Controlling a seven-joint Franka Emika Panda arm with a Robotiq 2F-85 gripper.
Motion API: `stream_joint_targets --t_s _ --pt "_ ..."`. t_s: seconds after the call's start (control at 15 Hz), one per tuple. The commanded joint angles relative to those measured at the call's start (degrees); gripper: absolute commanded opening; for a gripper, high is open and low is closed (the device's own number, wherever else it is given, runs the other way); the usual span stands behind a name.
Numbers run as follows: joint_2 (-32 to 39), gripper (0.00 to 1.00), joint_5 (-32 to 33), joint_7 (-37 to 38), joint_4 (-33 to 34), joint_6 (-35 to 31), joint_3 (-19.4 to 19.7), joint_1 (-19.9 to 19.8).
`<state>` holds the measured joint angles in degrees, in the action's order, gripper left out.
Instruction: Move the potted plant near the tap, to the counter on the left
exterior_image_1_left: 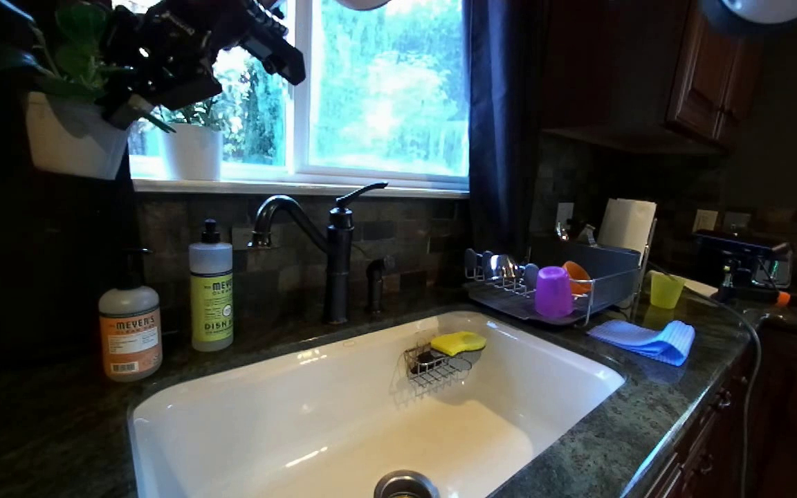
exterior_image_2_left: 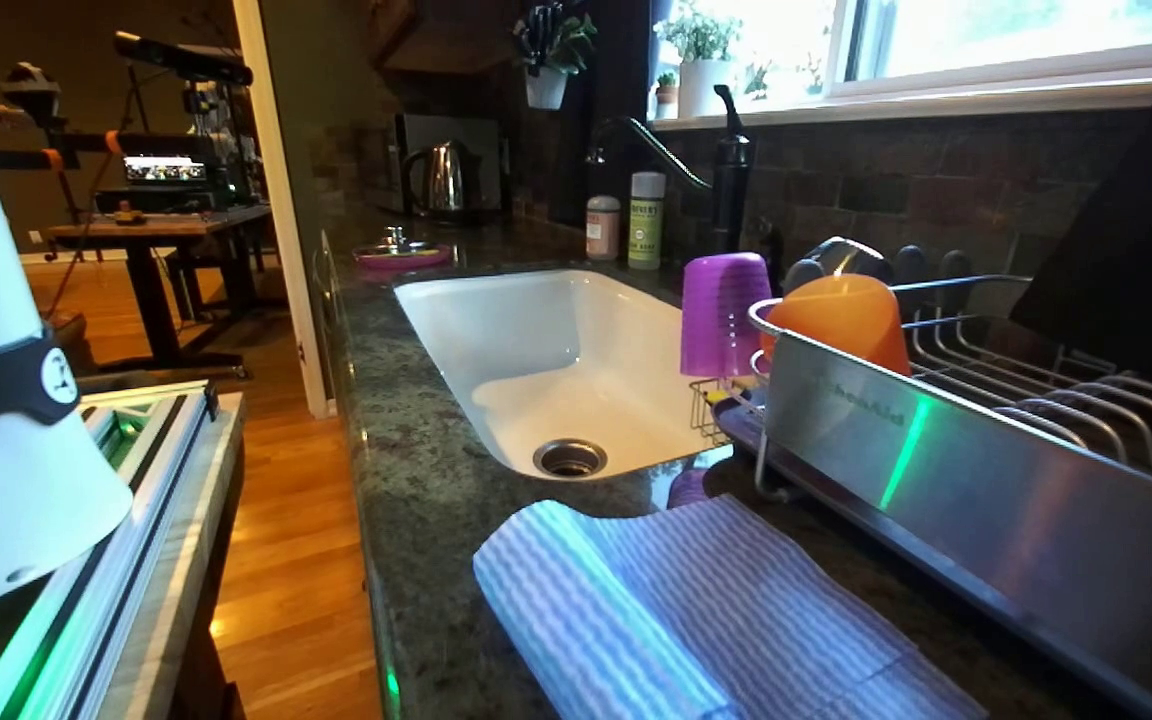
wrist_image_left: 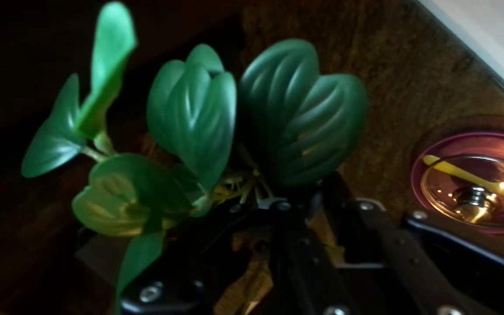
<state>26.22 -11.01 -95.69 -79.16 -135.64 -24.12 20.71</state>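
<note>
My gripper (exterior_image_1_left: 120, 116) is shut on the rim of a white pot (exterior_image_1_left: 77, 135) with a broad-leaved green plant in it. The pot hangs in the air, left of the tap (exterior_image_1_left: 337, 277) and well above the dark stone counter (exterior_image_1_left: 32, 429). It also hangs there in an exterior view (exterior_image_2_left: 545, 90). In the wrist view the leaves (wrist_image_left: 195, 113) hide the fingertips (wrist_image_left: 313, 192) and most of the pot. The counter shows below them in the wrist view (wrist_image_left: 392, 57). A tiny plant in a small brownish pot (exterior_image_2_left: 667, 97) stands on the window sill.
Soap bottles (exterior_image_1_left: 130, 339) (exterior_image_1_left: 212, 297) stand left of the tap, behind the white sink (exterior_image_1_left: 246, 415). A pink dish with a glass lid (exterior_image_2_left: 403, 255), a kettle (exterior_image_2_left: 447, 180) and a microwave are at the far counter end. Another white-potted plant (exterior_image_1_left: 192, 149) stands on the sill.
</note>
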Motion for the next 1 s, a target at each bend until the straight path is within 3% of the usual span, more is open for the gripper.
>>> stream_joint_targets --t_s 0.0,0.2,0.67,0.73,0.8,0.93 --pt "10.1 0.04 1.4 -7.2 12.3 8.4 -2.8 1.9" --pt "14.4 0.04 3.3 -12.3 17.2 13.2 -2.6 4.6" --pt "20.4 0.04 15.3 -15.6 23.9 10.5 2.0 12.7" --pt "20.5 0.04 15.2 -15.4 23.7 9.3 1.4 12.5" --pt "18.4 0.15 13.6 -14.0 20.4 10.6 0.9 11.3" --pt "19.1 0.15 14.2 -14.3 21.1 9.9 1.0 11.8"
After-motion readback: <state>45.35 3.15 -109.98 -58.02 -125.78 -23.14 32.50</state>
